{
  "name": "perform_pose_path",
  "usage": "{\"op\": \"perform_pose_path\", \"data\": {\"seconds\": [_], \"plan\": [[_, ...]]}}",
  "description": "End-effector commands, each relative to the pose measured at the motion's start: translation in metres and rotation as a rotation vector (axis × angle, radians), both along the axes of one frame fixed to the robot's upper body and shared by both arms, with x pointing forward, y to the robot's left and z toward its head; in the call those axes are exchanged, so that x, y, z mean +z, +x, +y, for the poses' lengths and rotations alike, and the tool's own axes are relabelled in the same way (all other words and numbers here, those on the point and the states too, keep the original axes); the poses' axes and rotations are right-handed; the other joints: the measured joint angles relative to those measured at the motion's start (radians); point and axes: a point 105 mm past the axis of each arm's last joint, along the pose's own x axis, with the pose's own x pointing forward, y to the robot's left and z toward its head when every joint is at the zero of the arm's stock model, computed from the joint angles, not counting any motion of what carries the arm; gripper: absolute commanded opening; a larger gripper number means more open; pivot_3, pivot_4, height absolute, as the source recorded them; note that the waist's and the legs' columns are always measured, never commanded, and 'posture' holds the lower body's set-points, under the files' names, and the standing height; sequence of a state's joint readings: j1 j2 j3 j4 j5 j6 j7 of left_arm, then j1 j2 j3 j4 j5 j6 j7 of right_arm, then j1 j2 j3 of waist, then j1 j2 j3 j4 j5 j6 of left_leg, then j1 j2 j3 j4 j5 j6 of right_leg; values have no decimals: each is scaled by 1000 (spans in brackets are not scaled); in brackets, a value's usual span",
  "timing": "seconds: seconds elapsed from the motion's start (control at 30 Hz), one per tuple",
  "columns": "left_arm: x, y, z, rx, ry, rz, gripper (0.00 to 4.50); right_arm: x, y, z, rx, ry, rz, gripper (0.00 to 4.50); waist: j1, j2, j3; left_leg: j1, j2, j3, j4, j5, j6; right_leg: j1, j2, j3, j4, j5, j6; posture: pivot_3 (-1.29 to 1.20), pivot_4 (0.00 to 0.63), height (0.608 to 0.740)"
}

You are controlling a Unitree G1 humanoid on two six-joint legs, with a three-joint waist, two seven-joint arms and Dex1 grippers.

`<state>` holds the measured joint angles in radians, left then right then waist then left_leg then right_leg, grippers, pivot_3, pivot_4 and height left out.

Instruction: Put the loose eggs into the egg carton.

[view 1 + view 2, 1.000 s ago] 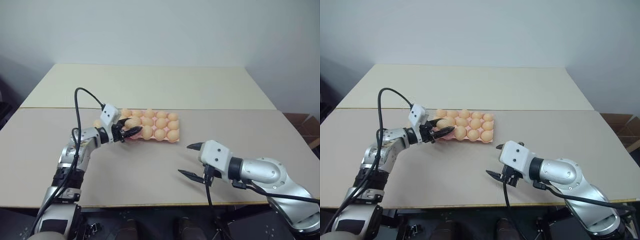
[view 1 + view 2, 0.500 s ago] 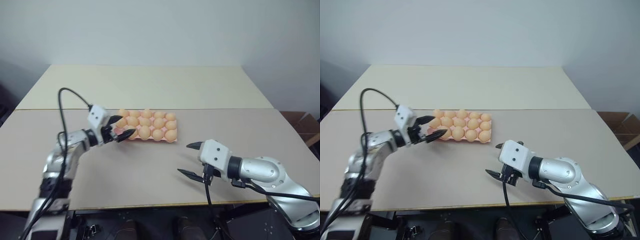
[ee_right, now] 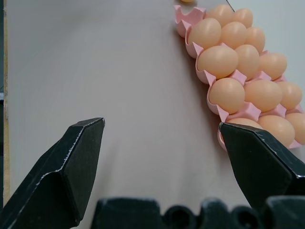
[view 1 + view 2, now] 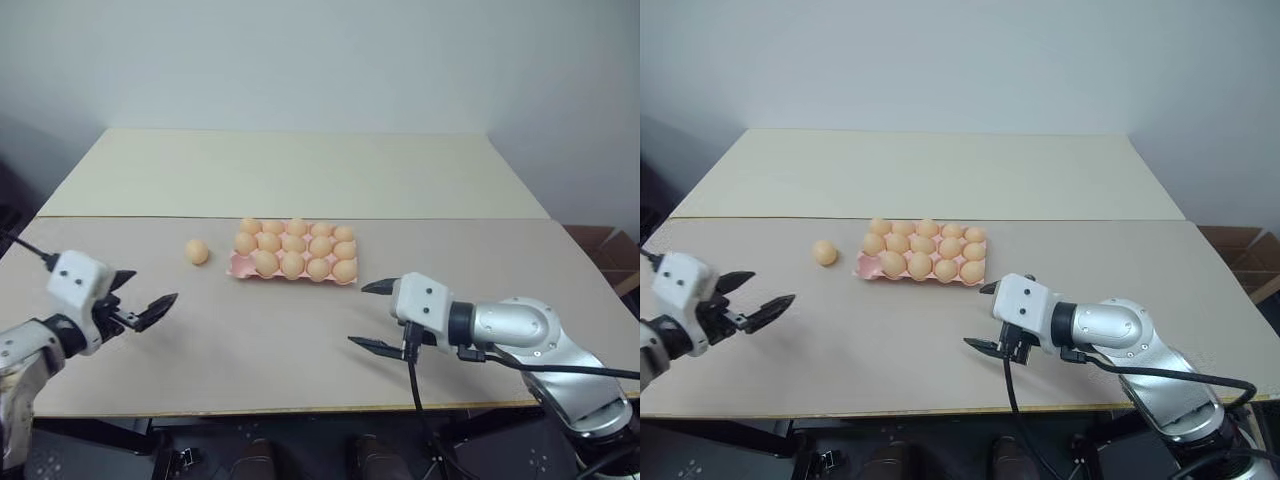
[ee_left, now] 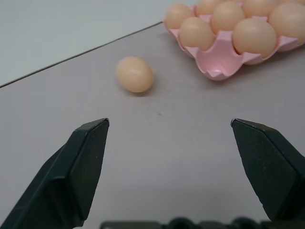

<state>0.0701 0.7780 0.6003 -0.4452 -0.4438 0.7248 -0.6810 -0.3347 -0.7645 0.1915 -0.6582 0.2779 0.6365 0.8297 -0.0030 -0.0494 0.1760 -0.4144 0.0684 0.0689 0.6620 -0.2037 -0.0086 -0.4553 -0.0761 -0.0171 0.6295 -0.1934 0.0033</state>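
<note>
On the table (image 4: 300, 330), one loose egg (image 4: 197, 251) lies just left of the egg carton (image 4: 236, 267), not touching it. Carton cups look nearly all filled. Left gripper (image 4: 135, 305) spread, empty, well left of the egg. Right gripper (image 4: 372, 316) spread, empty, near carton's front right.

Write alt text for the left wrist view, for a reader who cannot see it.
One loose egg lies on the grey table, apart from the near corner of the pink egg carton, whose visible cups hold eggs except the empty corner cup. The open left gripper frames the foreground, holding nothing.
</note>
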Motion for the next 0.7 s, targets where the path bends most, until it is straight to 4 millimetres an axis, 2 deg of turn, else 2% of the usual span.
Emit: {"op": "perform_pose_path", "data": {"seconds": [0.03,0.2,0.37,0.7], "plan": [[13,-8,2,30,14,-38,4456,9,-3,7,49,13,-44,4500,0,0,0,0,0,0,0,0,0,0,0,0,0,0,0,0,150,740],[12,-8,5,50,17,-35,4456,9,-4,8,58,6,-38,4500,1,0,0,0,0,0,0,0,0,0,0,0,0,0,0,0,150,740],[17,9,3,75,-39,-94,4456,10,-3,6,53,-3,-41,4500,5,0,0,0,0,0,0,0,0,0,0,0,0,0,0,0,150,740],[5,93,-11,143,-147,-157,4456,13,-4,6,28,-2,-48,4500,15,-2,-1,-1,-1,1,0,0,0,1,1,0,0,4,5,0,150,740]]}}
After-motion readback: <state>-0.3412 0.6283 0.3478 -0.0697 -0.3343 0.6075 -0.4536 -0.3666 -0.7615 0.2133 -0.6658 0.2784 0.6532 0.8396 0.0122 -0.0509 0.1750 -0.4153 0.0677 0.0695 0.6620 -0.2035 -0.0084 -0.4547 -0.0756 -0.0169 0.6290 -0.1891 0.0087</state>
